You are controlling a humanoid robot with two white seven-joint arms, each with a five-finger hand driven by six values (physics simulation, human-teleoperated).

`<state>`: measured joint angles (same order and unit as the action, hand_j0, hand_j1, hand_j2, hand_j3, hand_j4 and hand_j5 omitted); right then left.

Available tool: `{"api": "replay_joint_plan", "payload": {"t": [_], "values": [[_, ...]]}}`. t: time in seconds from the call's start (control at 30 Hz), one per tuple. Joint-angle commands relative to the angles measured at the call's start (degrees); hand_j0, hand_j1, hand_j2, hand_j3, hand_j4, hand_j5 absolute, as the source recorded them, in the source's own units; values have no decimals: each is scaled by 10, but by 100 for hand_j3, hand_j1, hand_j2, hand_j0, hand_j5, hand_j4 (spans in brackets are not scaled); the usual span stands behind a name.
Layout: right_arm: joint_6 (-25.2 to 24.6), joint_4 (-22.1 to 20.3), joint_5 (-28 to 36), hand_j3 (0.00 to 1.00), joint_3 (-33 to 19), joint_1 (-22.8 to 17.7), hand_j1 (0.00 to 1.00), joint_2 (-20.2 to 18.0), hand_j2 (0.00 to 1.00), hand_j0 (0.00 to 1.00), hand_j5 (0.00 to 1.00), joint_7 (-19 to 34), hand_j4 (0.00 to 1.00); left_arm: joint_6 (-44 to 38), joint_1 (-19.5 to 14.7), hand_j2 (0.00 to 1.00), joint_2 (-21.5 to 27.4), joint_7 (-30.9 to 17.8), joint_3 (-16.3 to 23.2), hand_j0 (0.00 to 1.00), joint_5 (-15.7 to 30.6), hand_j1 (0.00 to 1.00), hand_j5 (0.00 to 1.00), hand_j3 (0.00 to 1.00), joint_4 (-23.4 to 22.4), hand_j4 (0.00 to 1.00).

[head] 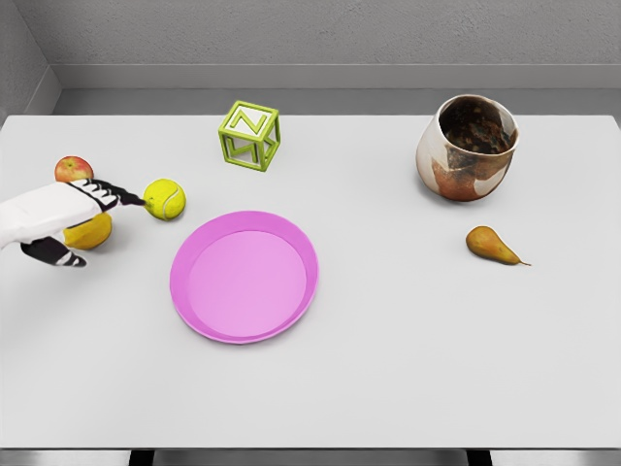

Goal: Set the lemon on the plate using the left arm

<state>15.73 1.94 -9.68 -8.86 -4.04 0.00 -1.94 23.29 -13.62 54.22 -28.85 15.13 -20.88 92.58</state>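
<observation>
The white left hand (68,221) reaches in from the 9 o'clock edge of the pale grey desk (408,369) and sits over the rounded yellow lemon (89,233), which shows only as a yellow bulge beneath the palm. The fingers spread around the fruit, one dark-tipped finger (121,197) pointing toward 3 o'clock and the thumb angled down toward 5 o'clock; whether they actually press the lemon cannot be told. Just beyond that fingertip lies a yellow-green tennis ball (165,198). A red and yellow apple (74,170) rests at 12 o'clock of the hand, close behind it. The shallow round pink plate (194,254) lies at 3 o'clock of the lemon, apart from it and bare. Farther off are a hollow lime-green letter cube (250,135), a glazed brown and white ceramic pot (468,148) and a brown pear (493,246).
</observation>
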Motion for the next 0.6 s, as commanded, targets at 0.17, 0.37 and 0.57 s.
{"api": "replay_joint_plan", "payload": {"t": [0.17,0.37,0.57], "values": [[0,0,0,100,0,0,100,0,100,100,100,0,100,-1,-29,91,-3,-1,39,91,1,91,91,91,-35,91],[0,0,0,100,0,0,100,0,100,100,100,0,100,0,-29,92,-4,-1,41,92,1,92,92,92,-57,92],[0,0,0,100,0,0,100,0,100,100,100,0,100,0,-32,92,-5,-1,41,92,1,92,92,92,-81,92]]}}
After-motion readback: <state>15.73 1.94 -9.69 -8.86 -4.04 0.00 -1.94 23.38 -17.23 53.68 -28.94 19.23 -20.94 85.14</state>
